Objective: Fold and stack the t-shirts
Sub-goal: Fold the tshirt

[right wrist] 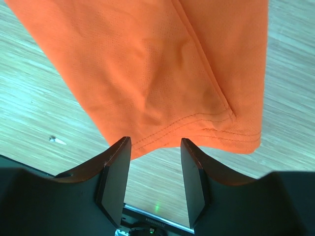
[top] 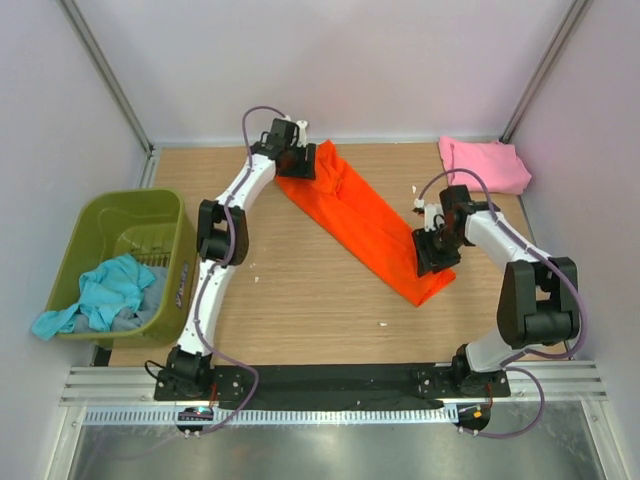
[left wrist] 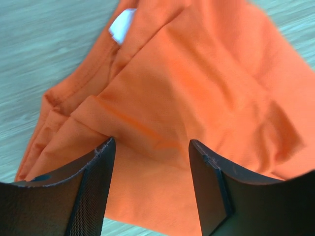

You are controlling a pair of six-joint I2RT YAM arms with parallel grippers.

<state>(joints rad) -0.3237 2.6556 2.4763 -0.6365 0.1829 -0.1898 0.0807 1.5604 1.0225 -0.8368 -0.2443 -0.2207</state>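
Presently we find the orange shirt (top: 352, 207) diagonal, left gripper (left wrist: 151, 142) spread over its collar, right gripper (right wrist: 155, 140) spread at its hem.

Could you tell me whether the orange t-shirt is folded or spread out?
Folded lengthwise: the orange t-shirt lies as a narrow, layered strip.

Left hand (left wrist: 150, 147) at 6 o'clock, fingers apart, nothing pinched between them. Orange t-shirt (left wrist: 197, 83) fills centre, creased and folded, lying on bench (left wrist: 44, 44). White label (left wrist: 122, 25) at 11 o'clock. Bare wood toward 9 o'clock.
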